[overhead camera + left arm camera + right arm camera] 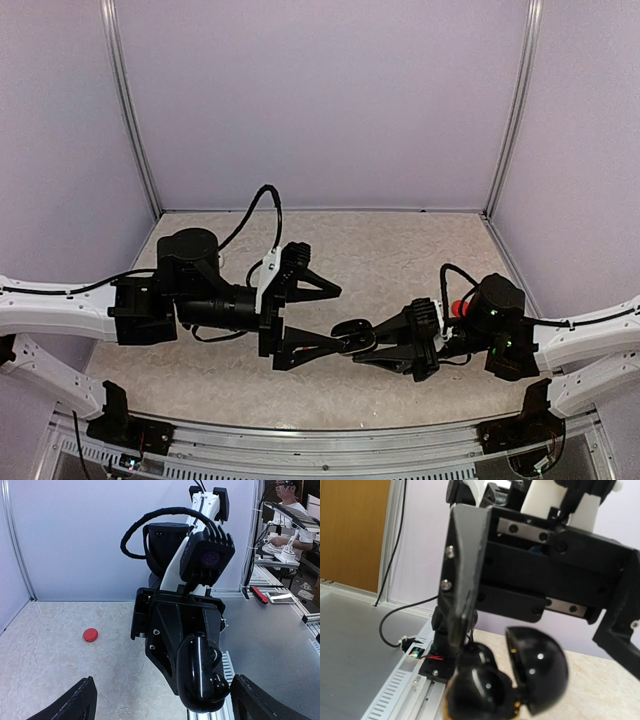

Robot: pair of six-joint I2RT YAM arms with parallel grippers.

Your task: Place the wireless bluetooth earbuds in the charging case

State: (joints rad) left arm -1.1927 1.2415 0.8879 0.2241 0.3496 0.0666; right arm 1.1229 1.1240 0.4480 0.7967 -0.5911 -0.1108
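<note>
Left open, right holding the case.
My left gripper [338, 318] stands wide and empty; my right gripper [365, 341] pinches the black charging case [351, 333], lid raised, above the table [400, 250]; a round red piece [457, 306] lies by my right wrist.

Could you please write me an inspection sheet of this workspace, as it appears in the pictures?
Surface: pale mottled tabletop.
Job's things: black charging case held off the table, its lid open in the right wrist view; black earbuds seen in the case.
Clutter: small red piece lying on the table; red-handled tool beyond the table's edge.
Grippers: right claw shut on the charging case; left claw open, facing the case.
Cables: black cable loops above the left arm; a shorter one loops on the right arm.
Surroundings: plain walls on three sides; a person at a desk outside.
</note>
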